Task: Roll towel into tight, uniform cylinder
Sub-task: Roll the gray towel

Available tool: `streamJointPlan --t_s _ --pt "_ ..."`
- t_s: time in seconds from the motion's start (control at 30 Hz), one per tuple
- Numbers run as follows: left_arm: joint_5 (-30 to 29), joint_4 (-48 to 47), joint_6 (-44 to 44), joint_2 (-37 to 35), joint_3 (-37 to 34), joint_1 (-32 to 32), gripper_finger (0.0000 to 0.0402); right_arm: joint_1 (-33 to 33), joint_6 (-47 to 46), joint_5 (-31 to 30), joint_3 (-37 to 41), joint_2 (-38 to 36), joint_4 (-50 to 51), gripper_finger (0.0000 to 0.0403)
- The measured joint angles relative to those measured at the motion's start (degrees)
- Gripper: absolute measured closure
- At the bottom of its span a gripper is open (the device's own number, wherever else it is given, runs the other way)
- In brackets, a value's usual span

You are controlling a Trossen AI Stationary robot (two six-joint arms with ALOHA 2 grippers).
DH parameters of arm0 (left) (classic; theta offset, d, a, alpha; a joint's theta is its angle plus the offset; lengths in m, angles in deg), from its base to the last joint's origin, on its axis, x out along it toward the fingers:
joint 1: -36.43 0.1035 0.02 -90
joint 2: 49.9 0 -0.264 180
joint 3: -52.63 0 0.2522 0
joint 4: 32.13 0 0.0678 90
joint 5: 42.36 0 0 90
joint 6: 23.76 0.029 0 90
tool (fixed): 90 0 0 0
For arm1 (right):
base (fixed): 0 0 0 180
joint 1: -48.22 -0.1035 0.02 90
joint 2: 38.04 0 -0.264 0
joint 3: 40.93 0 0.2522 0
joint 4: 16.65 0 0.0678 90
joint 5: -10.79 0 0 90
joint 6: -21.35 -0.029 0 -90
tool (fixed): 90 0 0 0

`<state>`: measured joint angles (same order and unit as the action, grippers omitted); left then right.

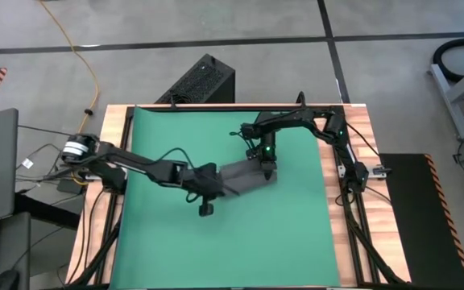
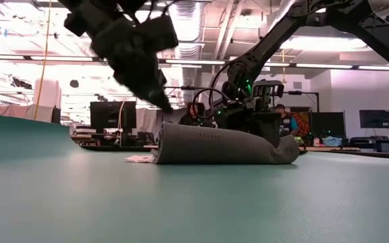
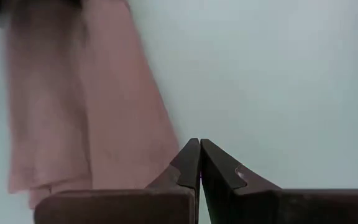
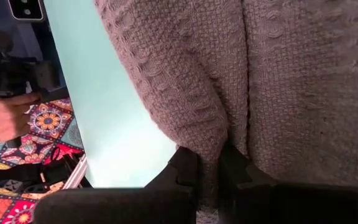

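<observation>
The towel [image 1: 244, 178] is lying as a low, partly rolled bundle near the middle of the green mat [image 1: 167, 250], which is covering most of the wooden worktop [image 1: 361, 242]. In the low view it is reading as a squat roll, flatter than a true cylinder, w/ a small white tag [image 2: 139, 159] poking out at one end.

The right claw [image 4: 208, 163] is pinching a fold of the towel's knit cloth between its fingers, at the end of the roll nearer the right arm. The left claw [image 3: 199, 163] is clenched w/ nothing in it, tips touching, hovering well above the mat beside the roll's other end; in the low view it is hanging just over that end, and contact w/ the cloth is not clear.

Handling, as a judgement: the cloth is looking soft, light and floppy, w/ a coarse weave that should give decent grip, no slip risk, not fragile. It is likely sagging and springing loose wherever it is not pinned, so the roll probably needs hold at both ends, w/ even pressure along its length. Best spots look like the outer fold at each end, not the middle.

A person's hand [image 4: 2, 118] is showing beyond the worktop edge in the right wrist view.
</observation>
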<state>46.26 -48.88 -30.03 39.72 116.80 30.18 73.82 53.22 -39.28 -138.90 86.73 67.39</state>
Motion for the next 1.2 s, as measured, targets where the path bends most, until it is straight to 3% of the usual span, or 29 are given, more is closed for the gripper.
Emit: streamJointPlan --t_s 0.4,0.6,0.8,1.03,1.2 --pt "-0.4 -8.5 17.3 12.9 13.1 -0.3 0.0401 -0.8 -0.6 0.8 0.1 0.1 -0.4 0.0370" --pt "-3.9 -13.2 18.1 18.3 15.9 0.5 0.0401 -0.8 -0.6 0.9 0.1 0.1 -0.5 0.0370" --pt "-5.0 -14.6 13.7 16.2 15.8 3.6 0.0401 -0.9 -0.2 1.0 0.1 0.1 -0.6 0.0370" --pt "-6.8 -12.4 16.8 12.4 15.9 7.1 0.0401 -0.9 0.1 1.0 0.1 0.1 -0.7 0.0370" --pt "-2.2 -12.7 15.6 13.7 15.8 10.8 0.0402 -1.2 0.1 0.9 0.1 0.1 -0.9 0.0370"
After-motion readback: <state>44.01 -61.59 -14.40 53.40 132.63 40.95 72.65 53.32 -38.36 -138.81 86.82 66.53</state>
